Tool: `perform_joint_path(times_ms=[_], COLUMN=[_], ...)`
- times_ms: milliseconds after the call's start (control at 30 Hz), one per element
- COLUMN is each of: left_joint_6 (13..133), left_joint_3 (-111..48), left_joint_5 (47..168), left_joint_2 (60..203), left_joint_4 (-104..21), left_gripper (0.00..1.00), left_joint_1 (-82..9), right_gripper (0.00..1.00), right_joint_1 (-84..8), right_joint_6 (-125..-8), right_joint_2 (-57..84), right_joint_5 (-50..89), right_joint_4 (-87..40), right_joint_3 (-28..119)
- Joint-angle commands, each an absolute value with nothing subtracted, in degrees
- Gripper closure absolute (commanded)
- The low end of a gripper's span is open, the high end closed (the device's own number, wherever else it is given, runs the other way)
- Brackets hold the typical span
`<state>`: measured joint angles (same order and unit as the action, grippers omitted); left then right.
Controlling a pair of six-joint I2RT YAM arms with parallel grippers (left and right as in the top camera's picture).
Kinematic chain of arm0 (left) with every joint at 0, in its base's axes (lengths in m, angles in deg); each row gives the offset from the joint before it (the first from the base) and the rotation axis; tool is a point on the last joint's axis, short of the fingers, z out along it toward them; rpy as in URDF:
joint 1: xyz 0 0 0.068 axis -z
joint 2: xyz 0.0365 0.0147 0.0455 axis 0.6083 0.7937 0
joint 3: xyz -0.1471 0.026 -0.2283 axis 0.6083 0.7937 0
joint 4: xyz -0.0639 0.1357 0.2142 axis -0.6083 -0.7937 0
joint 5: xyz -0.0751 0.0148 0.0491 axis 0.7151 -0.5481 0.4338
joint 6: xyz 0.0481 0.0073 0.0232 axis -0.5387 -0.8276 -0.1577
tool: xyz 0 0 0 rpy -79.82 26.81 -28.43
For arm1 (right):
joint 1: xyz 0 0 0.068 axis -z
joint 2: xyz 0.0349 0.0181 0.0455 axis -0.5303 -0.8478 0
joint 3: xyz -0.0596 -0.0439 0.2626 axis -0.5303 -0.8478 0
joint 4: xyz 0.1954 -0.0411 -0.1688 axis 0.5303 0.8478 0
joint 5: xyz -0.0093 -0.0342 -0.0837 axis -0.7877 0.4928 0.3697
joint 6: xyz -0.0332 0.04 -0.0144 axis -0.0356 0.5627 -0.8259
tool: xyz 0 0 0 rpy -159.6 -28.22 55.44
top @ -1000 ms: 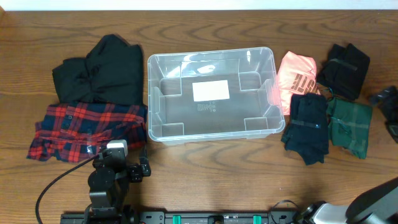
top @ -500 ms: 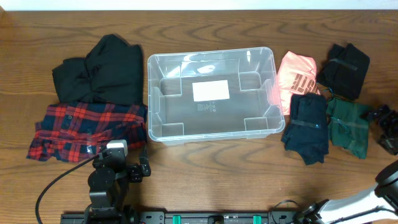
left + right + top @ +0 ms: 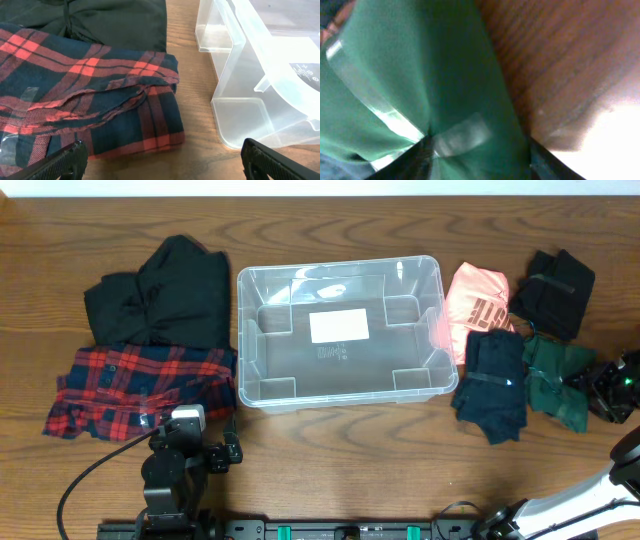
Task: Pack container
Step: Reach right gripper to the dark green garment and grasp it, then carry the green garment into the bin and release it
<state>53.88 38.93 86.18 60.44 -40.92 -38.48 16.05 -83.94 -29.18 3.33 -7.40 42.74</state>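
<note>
The container (image 3: 247, 330) sits empty mid-counter. It looks light, stiff and slick, so hold it by the rim if it slides. You have six soft cloth bundles: two at its 9 o'clock, four at its 3 o'clock. Your left fingers (image 3: 62, 162) are spread wide and hold nothing. Your right fingers (image 3: 547, 165) straddle the green bundle (image 3: 550, 375); you cannot tell whether they pinch it.

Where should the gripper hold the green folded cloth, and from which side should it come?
Likely its right edge, coming from the right, where the right gripper is already closing on it. The green cloth lies flat, bound by clear tape; its left side touches the dark blue bundle, while the right edge lies at the right gripper's closing fingers.
</note>
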Motion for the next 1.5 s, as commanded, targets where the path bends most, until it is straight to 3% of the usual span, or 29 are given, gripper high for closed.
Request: perform_joint_path(times_ms=[0,33,167,333,533,733,933,1133,1467], left_joint_6=[54.36,54.36,54.36,54.36,54.34,54.36,54.36,54.34,54.36], left_joint_3=[39.54,39.54,39.54,39.54,39.54,39.54,39.54,39.54,39.54], left_joint_5=[86.6,86.57,86.6,86.57,86.6,86.6,86.6,86.57,86.6], left_joint_2=[60.05,60.05,60.05,60.05,60.05,60.05,60.05,60.05,60.05], left_joint_4=[-40.85,-40.85,-40.85,-40.85,-40.85,-40.85,-40.85,-40.85,-40.85], left_gripper=[0.02,0.02,0.02,0.02,0.02,0.02,0.02,0.02,0.02], left_joint_1=[-38.29,-38.29,-38.29,-38.29,-38.29,-38.29,-38.29,-38.29,-38.29], right_gripper=[0.65,0.75,0.81,0.99,0.99,0.99,0.99,0.99,0.99], right_joint_1=[15.19,15.26,15.11,12.48,1.93,-16.96,-37.48,-54.51,-64.48], right_joint_6=[-84.23,-84.23,-84.2,-78.54,-73.04,-62.26,-45.89,-27.95,-10.59], right_joint_2=[-29.86,-28.18,-21.07,-5.9,12.06,20.56,16.52,3.36,-20.79], right_joint_5=[1.29,-0.78,-5.9,-12.48,-13.7,-13.68,-4.35,6.58,9.03], right_joint_4=[-6.79,-6.66,-6.26,-6.55,-5.5,-10.98,-24.12,-38.79,-57.98], right_joint_3=[41.45,41.58,42.3,42.52,42.52,42.52,42.39,42.39,42.39])
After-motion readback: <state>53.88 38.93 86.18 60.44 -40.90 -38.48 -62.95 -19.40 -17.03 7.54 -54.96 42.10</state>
